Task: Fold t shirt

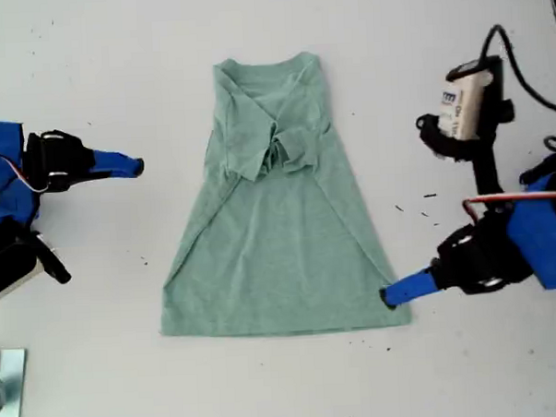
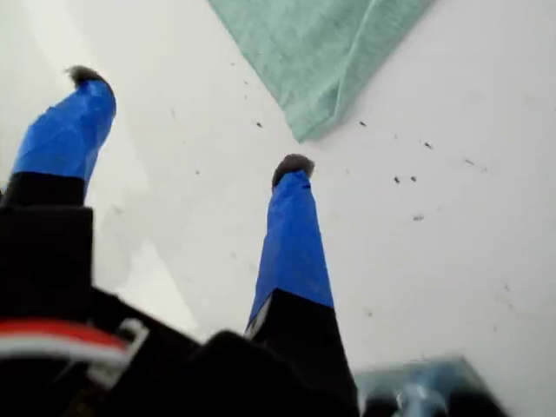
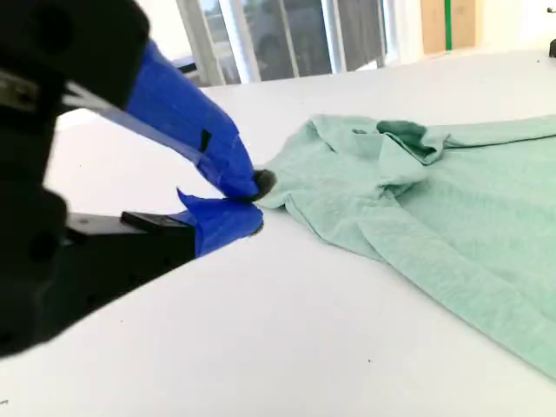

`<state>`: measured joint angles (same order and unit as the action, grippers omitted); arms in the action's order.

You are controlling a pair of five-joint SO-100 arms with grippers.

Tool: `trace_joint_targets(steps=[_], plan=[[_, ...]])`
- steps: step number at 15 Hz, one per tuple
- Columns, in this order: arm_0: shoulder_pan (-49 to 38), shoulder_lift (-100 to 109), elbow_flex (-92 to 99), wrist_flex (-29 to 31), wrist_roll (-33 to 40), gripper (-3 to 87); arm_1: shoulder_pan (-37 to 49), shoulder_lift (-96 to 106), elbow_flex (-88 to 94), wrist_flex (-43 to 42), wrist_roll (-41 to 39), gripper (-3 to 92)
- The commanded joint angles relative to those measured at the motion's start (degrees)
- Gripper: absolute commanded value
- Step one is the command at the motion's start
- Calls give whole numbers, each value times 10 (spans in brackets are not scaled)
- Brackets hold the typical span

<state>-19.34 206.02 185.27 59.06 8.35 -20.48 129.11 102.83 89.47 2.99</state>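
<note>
You've got my second gripper (image 3: pixel 256 198) clenched on 1 hem corner of the t shirt (image 1: pixel 280 255) (sleeves folded in). My first gripper (image 2: pixel 190 122) is released, with another hem corner ahead of its jaws.

t shirt (image 2: pixel 326 52) cropped, grey object (image 1: pixel 4 391) cut off

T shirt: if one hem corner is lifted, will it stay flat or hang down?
The t shirt probably goes limp: its folded sleeves already wrinkle. It looks thin and light, so likely it drags across the smooth table rather than holding shape.
</note>
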Motion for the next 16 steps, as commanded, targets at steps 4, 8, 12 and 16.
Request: trace_joint_targets(steps=[4, 8, 12, 16], plan=[[4, 4, 9, -7, -4, 23, 34, -285, -163, 91, -17, 366], [5, 4, 8, -7, -4, 23, 38, -311, -26, -46, -4, 325], [5, 4, 8, -7, -2, 23, 17, -375, 150, -327, 36, 89], [3, 4, 9, -7, -1, 23, 9, -272, 156, -286, 5, -14]])
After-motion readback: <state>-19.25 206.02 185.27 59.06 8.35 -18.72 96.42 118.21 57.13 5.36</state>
